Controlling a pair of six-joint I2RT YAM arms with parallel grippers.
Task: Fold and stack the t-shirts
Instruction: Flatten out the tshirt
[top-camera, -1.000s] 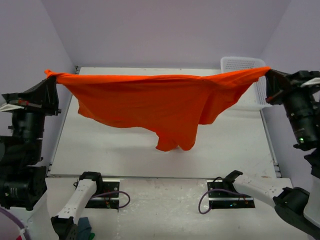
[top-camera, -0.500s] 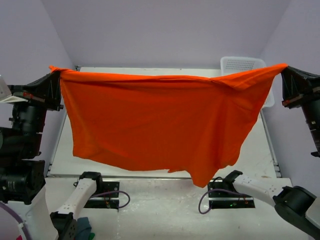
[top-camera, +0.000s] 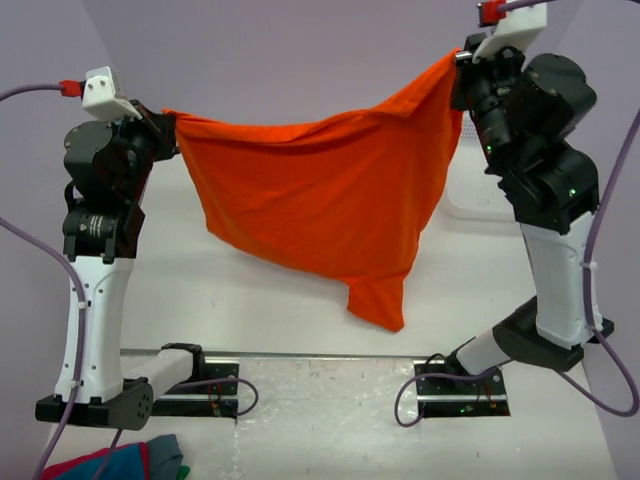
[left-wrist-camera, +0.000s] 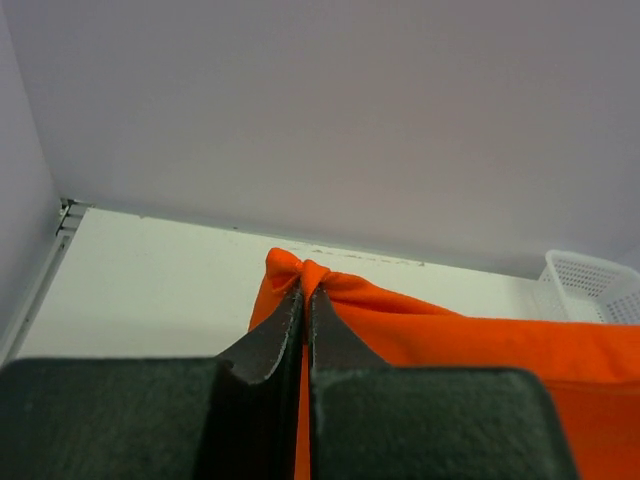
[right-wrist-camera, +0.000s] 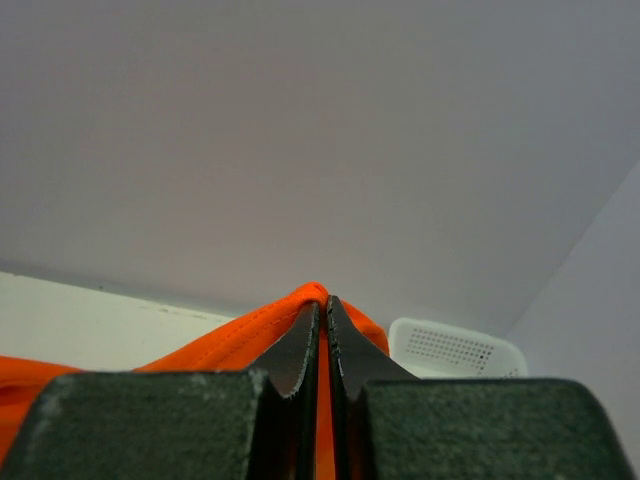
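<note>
A plain orange t-shirt (top-camera: 320, 195) hangs in the air between my two raised arms, sagging in the middle with one part drooping lowest at the centre right, above the table. My left gripper (top-camera: 172, 122) is shut on its left corner; the pinched cloth shows in the left wrist view (left-wrist-camera: 305, 275). My right gripper (top-camera: 458, 62) is shut on its right corner, higher up; the cloth shows between the fingers in the right wrist view (right-wrist-camera: 322, 300).
A white perforated basket (right-wrist-camera: 455, 350) stands at the back right of the white table (top-camera: 200, 290), mostly hidden behind my right arm. A red, blue and grey cloth bundle (top-camera: 125, 462) lies at the near left by the arm bases.
Both arms have swung inward, bringing the held corners closer together. The shirt, stretched wide before, now sags and hangs narrower, further back over the table.
</note>
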